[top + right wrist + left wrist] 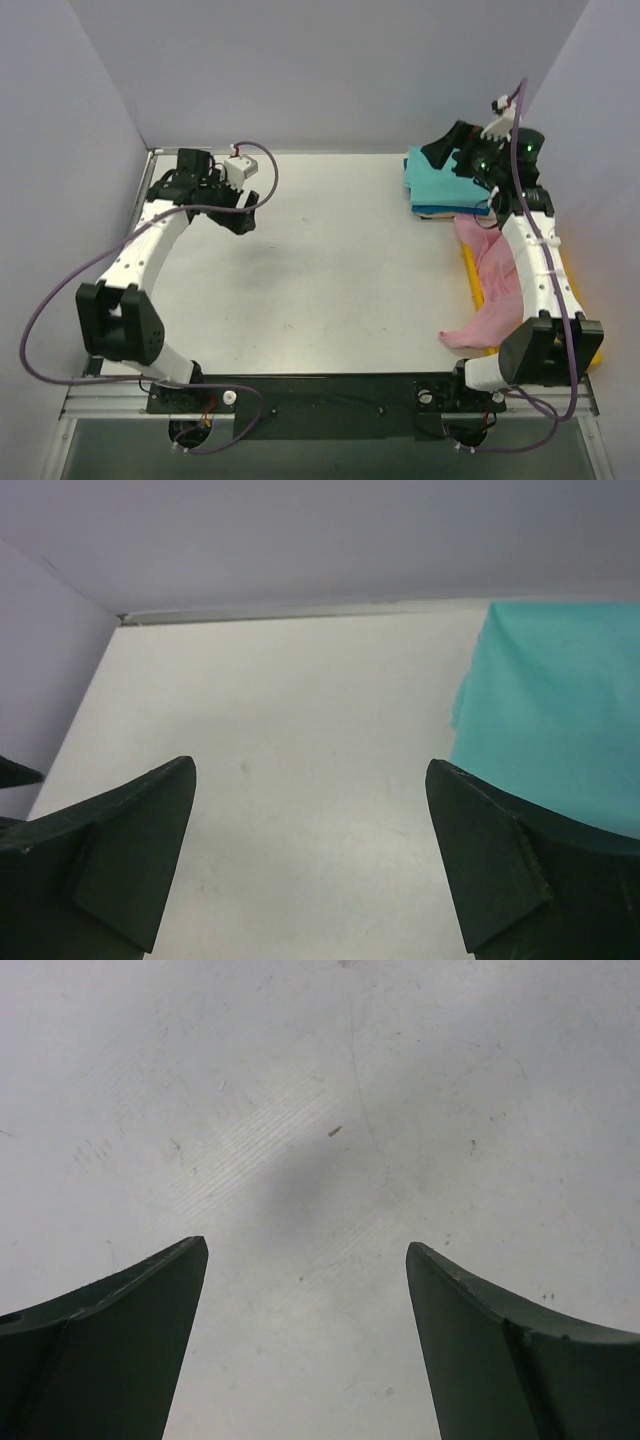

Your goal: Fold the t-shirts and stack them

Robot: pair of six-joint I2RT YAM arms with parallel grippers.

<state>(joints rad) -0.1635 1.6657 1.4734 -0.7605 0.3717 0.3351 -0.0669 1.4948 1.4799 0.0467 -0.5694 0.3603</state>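
Observation:
A folded teal-green t-shirt [440, 180] tops a stack at the far right of the table, with a deep blue t-shirt [440, 210] folded under it. A rumpled pink t-shirt [495, 290] hangs over the yellow tray [470, 278] at the right edge. A cream shirt shows low in the stack. My right gripper [440, 150] is open and empty above the stack's far left corner. In the right wrist view the gripper [310, 770] is over bare table, with the teal shirt [550, 710] at its right. My left gripper [240, 215] is open and empty over bare table at the far left [305, 1250].
Grey walls close in the table at the back and on both sides. The right arm [535, 260] reaches over the tray and the pink shirt. The table [340, 270] is a plain white surface between the arms.

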